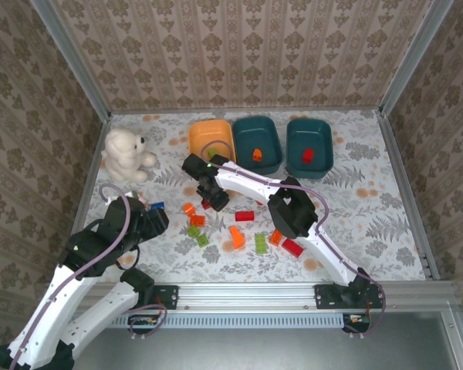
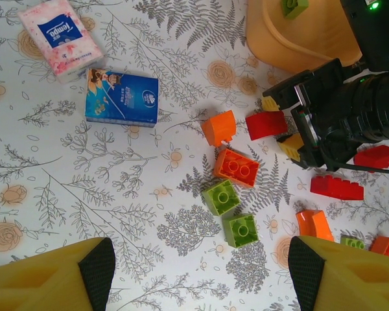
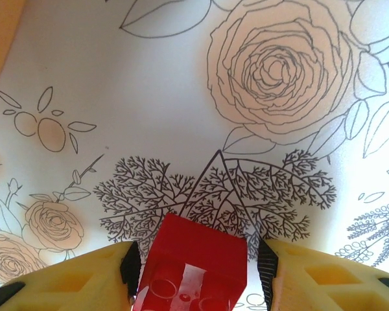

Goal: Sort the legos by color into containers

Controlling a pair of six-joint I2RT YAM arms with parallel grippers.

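Red lego (image 3: 193,271) between jaws of right claw (image 3: 199,260)

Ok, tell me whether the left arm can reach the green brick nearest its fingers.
Probably yes: the left gripper hangs open well above and to the side of the green brick, with nothing lying between them.

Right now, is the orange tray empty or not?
Not empty. The left wrist view shows a lime green brick lying inside the orange tray; whether it holds more, cannot tell.
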